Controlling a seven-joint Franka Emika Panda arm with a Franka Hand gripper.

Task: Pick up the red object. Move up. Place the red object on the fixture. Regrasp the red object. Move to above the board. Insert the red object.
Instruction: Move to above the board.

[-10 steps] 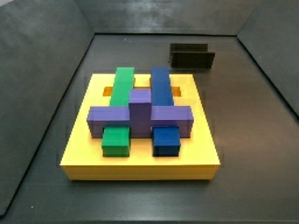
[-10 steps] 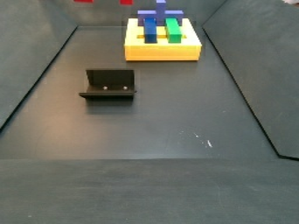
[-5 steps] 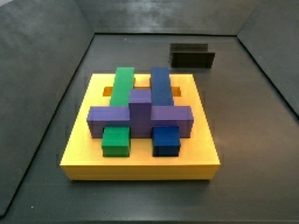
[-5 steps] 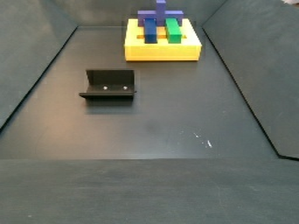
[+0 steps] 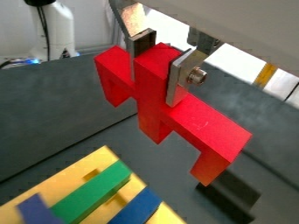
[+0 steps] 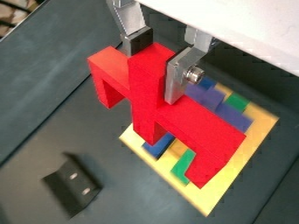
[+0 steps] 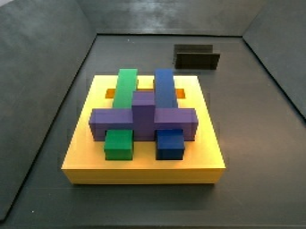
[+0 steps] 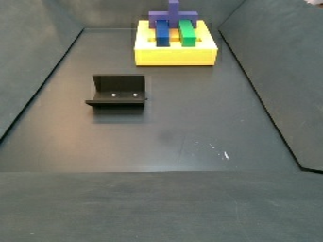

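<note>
Gripper (image 6: 162, 59) in my wrist views, jaws clamped on red object (image 6: 158, 109), high above board (image 6: 260, 136) and fixture (image 6: 73, 184).

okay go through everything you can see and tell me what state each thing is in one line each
Two-finger gripper: shut on the red piece, seen only in the wrist views.
Bright red bridge-shaped object: held in the air above the board.
Thick yellow slotted board: holds green, blue and purple blocks.
Small black fixture: empty.

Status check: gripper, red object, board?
Gripper shut on red object, out of both side views. Hanging over board. Fixture empty.
</note>
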